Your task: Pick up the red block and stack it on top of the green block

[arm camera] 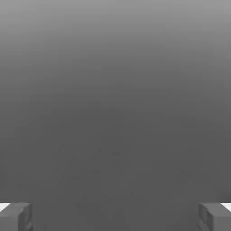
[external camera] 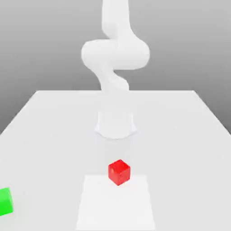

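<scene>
In the exterior view, a white robot arm [external camera: 115, 54] with smooth rounded segments rises from a round white base [external camera: 115, 125] set toward the far middle of a plain white tabletop [external camera: 189, 149]. From the base the arm climbs, narrows into a twisted waist, swells into a wide bulbous joint, then continues straight up past the upper edge of the picture. In front of the base, on the near part of the table, sits a small bright red cube with plain matte faces [external camera: 119, 172], turned so one corner faces the camera; it rests at the far edge of a slightly brighter rectangular patch [external camera: 116, 207] on the tabletop. A small bright green cube with plain matte faces [external camera: 5, 201] sits at the exterior view's left edge, partly cut off, well apart from the red cube and nearer the camera. Nothing touches either cube. In the hand view, the two grey fingertips [arm camera: 16, 216] of the gripper [arm camera: 115, 217] appear at opposite lower corners, spread as wide apart as the picture allows, with nothing between them; behind them lies a featureless grey backdrop [arm camera: 115, 99].
</scene>
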Available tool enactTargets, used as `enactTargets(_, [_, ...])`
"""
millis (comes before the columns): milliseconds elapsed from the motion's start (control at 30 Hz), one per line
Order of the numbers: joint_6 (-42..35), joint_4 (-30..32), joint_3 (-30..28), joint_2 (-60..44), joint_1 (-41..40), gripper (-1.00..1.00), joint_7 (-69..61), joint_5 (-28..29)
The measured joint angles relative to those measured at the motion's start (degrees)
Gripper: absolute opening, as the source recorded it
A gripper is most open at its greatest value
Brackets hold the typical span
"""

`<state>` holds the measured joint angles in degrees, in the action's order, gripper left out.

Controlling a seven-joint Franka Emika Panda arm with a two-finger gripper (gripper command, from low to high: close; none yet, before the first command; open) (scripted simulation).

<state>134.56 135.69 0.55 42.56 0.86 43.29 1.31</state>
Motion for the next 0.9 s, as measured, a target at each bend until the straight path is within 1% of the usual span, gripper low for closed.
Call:
enactTargets(167, [6.7, 9.2, -0.2, -8.1, 1.9, 0.0, -6.4, 2.6])
enactTargets(333, [13.5, 18.5, -2.2, -16.4, 3.6, 0.0, -13.9, 4.1])
enactTargets(467, [19.7, 26.7, -4.7, -23.7, 5.2, 0.0, -21.6, 4.3])
enactTargets(567, [25.9, 33.3, -7.2, -31.3, 6.9, 0.0, -29.3, 3.2])
enactTargets(667, [29.9, 34.4, -7.7, -36.5, 7.4, 0.0, -31.5, 2.8])
enactTargets(800, [33.8, 33.8, -7.7, -41.2, 7.7, 0.0, -32.0, 2.2])
enactTargets(900, [36.9, 33.3, -7.2, -44.7, 7.7, 0.0, -33.1, 0.5])
